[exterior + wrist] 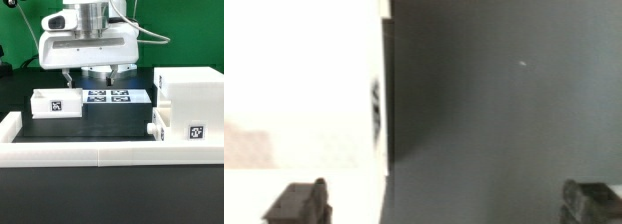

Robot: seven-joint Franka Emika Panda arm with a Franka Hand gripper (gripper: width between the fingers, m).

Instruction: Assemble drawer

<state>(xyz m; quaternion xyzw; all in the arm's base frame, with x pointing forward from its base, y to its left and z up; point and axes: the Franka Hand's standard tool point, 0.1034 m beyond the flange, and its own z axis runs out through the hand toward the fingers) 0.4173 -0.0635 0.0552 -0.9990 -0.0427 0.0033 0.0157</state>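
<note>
**Hand** (90,75), jaws spread wide and holding nothing, poised above the dark tabletop (100,125). In the wrist view the black fingertips (299,202) stand well apart with a white edge and bare tabletop between them. A white surface (295,80) fills one side of that view; it is probably the loose tray's top, though the blur leaves this uncertain.

On the exterior view's clock face, read from the hand:
- **5 o'clock:** the flat white marker board (108,97), close by.
- **8 o'clock:** the small white plastic box tray (55,102) with its black-and-white square tag, lying loose.
- **4 o'clock:** the tall boxy white plastic housing (188,100), upright and well apart from the tray.
- **Beyond these:** the long low white border wall (90,150).

**Step in hand, as judged:** reaching for the loose tray. To do it well, set the open jaws astride one wall of the tray, one finger inside and one outside, and descend straight. Close only once both fingers flank the wall evenly, so that the tray lifts level for its slot in the housing.
</note>
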